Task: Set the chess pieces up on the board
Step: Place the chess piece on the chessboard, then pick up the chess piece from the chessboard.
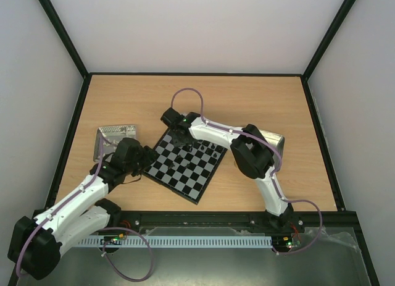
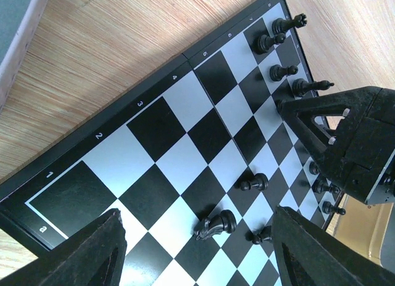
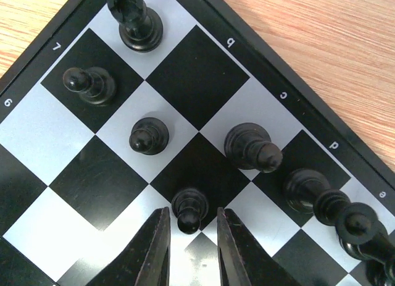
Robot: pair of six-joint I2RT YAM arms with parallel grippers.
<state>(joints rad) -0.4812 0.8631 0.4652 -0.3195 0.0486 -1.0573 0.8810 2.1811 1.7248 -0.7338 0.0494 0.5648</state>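
Chess pieces bunch along the far-right edge of the board, on the rank 7–8 side. Board sits skewed mid-worktop, one corner toward the arm bases. Right tool straddles a pawn on a dark square, fingers tight on either side; can't tell if it's actually clamped. Neighbouring pieces stand near, so little room. Left tool is released, fingers spread wide above the a1 corner, knight just ahead. Rank 1–2 squares there show bare checks. Metal tray near the board's left corner, second tray partly behind the right arm.
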